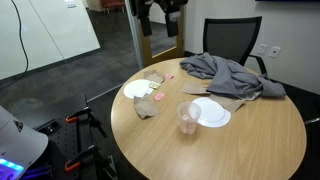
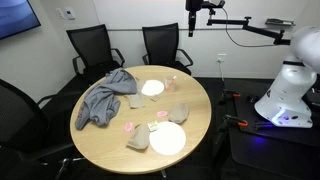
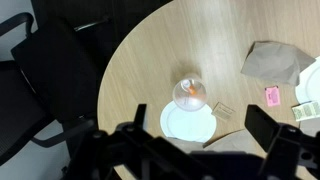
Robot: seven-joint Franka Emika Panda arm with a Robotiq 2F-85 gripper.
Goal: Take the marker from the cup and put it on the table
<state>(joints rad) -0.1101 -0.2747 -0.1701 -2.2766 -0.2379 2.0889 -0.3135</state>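
Observation:
The pinkish translucent cup (image 3: pixel 189 94) stands upright on the round wooden table (image 3: pixel 150 60), touching the rim of a white plate (image 3: pixel 188 124). The orange marker (image 3: pixel 193 92) stands inside the cup. The cup also shows in both exterior views (image 1: pixel 188 120) (image 2: pixel 172 83). My gripper (image 3: pixel 200 150) is open and empty, high above the table, roughly over the cup. It appears at the top of both exterior views (image 1: pixel 163 10) (image 2: pixel 193 22).
A grey cloth (image 1: pixel 230 72) lies at the table's far side. A second white plate (image 1: pixel 138 89) and brown paper napkins (image 3: pixel 272 62) lie nearby, with a small pink item (image 3: pixel 272 95). Black office chairs (image 3: pixel 50 80) ring the table.

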